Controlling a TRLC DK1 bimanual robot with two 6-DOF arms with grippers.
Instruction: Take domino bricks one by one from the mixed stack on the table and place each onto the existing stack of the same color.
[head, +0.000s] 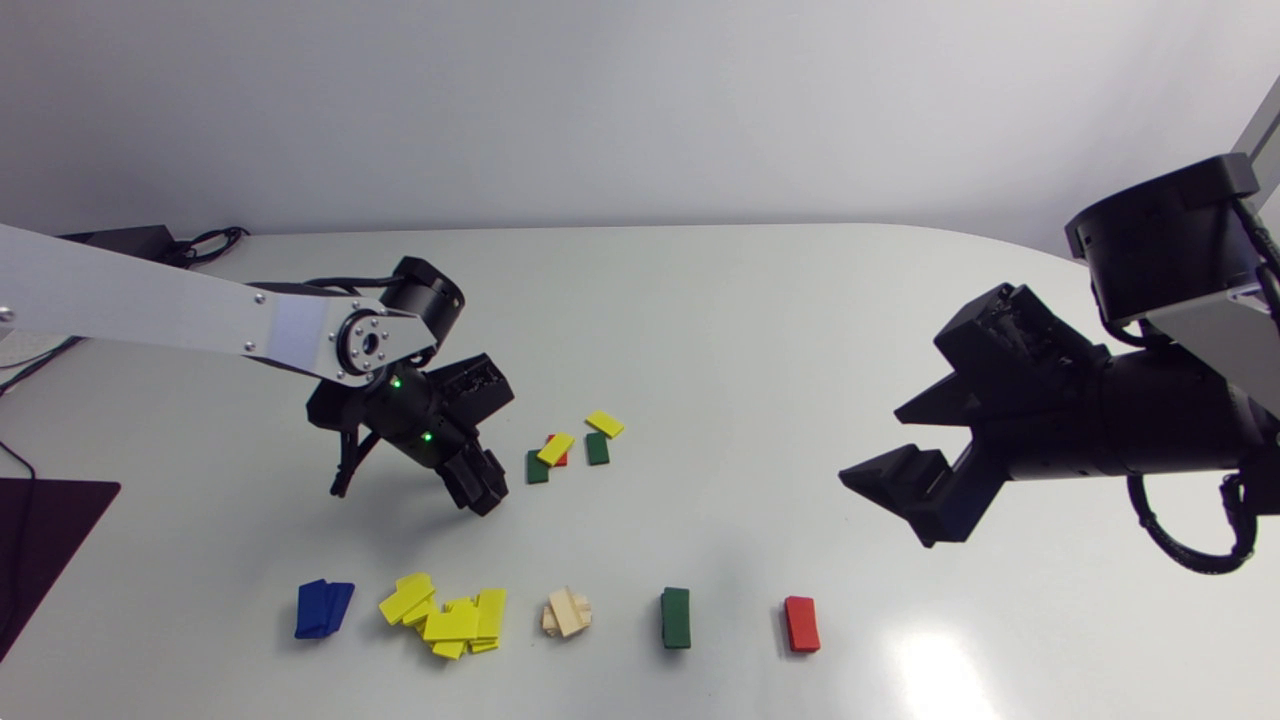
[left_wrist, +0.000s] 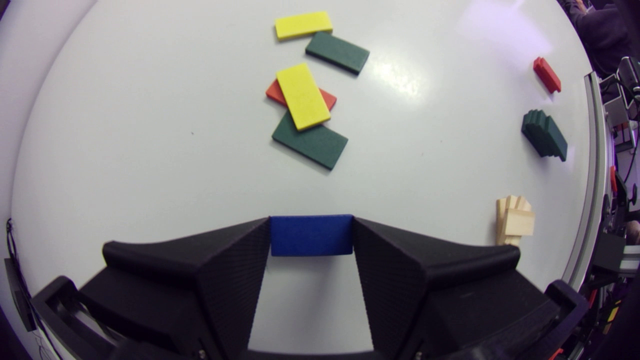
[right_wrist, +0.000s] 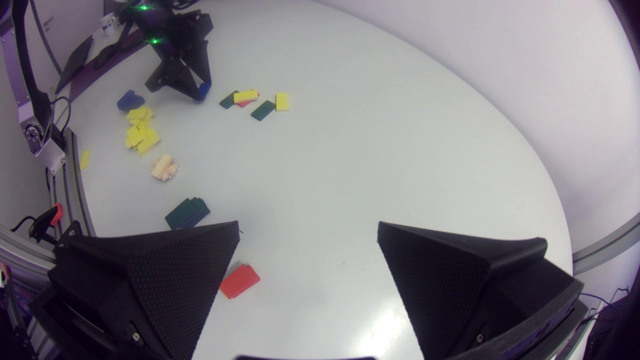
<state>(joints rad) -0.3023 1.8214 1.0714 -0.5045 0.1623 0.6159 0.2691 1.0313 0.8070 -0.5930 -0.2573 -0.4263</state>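
One blue brick (left_wrist: 311, 235) is clamped at its two ends between the fingers of our left gripper (head: 478, 487). Our left wrist view shows this plainly, while in our head view the gripper's body hides the brick. Just ahead lies the mixed stack (left_wrist: 306, 107): a yellow brick (left_wrist: 302, 95) rests across a green brick (left_wrist: 312, 145) and a red brick (left_wrist: 274, 94), and one more green and one more yellow touch each other beyond. Along the table's (head: 760, 320) front edge, the left wrist view catches three sorted stacks. Our head view shows all five: blue stack (head: 323, 608), yellow stack (head: 447, 615), wooden stack (head: 567, 612), green stack (head: 676, 617), red stack (head: 801, 623). Our right gripper (head: 872, 445) hangs over the table's right side, fingers wide apart.
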